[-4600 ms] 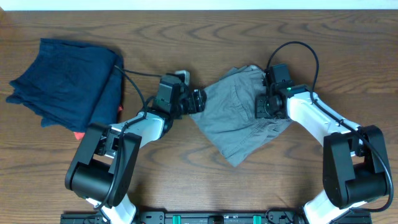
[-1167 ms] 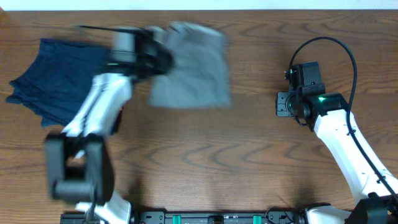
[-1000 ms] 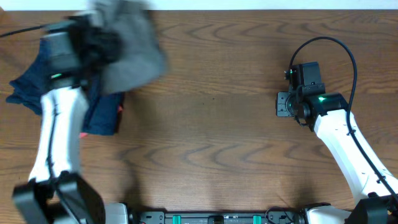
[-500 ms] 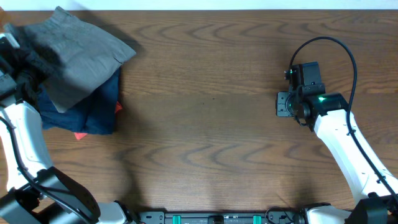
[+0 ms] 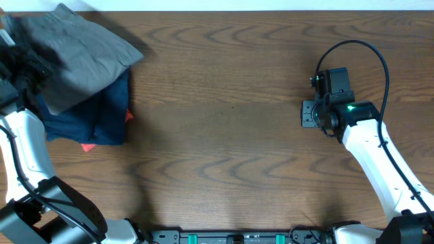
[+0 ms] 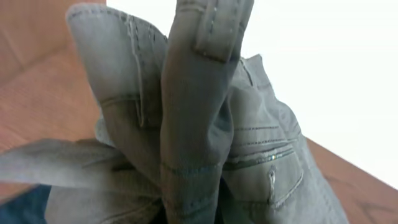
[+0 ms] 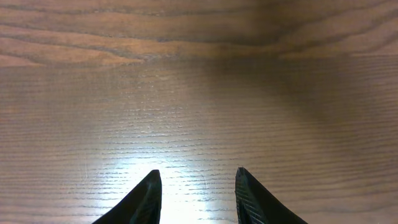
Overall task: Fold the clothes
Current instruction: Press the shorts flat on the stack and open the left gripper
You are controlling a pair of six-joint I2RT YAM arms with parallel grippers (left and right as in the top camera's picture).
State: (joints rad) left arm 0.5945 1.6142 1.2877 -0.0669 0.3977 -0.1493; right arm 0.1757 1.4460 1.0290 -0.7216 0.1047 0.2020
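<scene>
The grey shorts (image 5: 81,51), the clothes, lie bunched at the table's far left corner, draped over a dark navy garment (image 5: 102,115). My left gripper (image 5: 28,64) is at their left edge, shut on a fold of the fabric. In the left wrist view the shorts (image 6: 199,124) fill the frame, with seams and a pocket showing, and they hide the fingers. My right gripper (image 5: 310,114) hovers over bare wood on the right, far from the shorts. In the right wrist view the right gripper (image 7: 197,182) is open with nothing between its fingers.
Something small and red-orange (image 5: 129,116) pokes out from under the navy garment. A black cable (image 5: 352,47) loops above the right arm. The table's far edge (image 5: 271,9) runs along the top, and a rail (image 5: 237,237) lines the near edge.
The left arm has swung the shorts leftward, from the middle of the table out to the far left corner, where they now settle on the navy garment. The right arm has moved up a little.
</scene>
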